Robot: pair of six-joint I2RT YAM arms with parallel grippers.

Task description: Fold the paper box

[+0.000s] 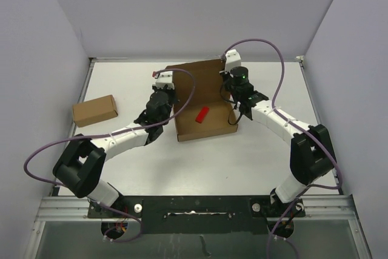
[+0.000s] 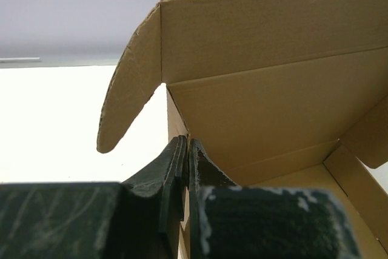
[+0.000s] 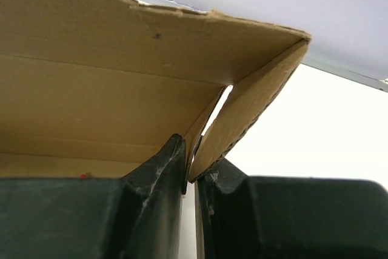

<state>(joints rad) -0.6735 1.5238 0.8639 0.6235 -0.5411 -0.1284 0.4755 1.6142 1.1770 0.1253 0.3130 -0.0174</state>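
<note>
— Cardboard, plain brown. How will the paper box point(image 1: 203, 104) handle?
— Light, I'd judge, and fairly stiff across its panels. It should bend readily at the creases and would crush or tear if nipped hard. It sits open in the middle of the counter point(image 1: 254, 150), with its tall back wall upright on the far side.
— Starting from the left?
— A small box point(image 1: 94, 110) lies well apart at the left. Next, the left jaws are closed tight on the thin left side wall, just below the rounded flap point(image 2: 130, 89).
— Inside?
— A red block point(image 1: 202, 114) lies on the box floor.
— And the right?
— The right jaws are pinched narrow on the lower edge of the right corner flap point(image 3: 242, 113).
— Best place to hold?
— Wall and flap edges, close to a crease, so the panel swings without buckling. Thin board may slip from smooth pads.
</note>
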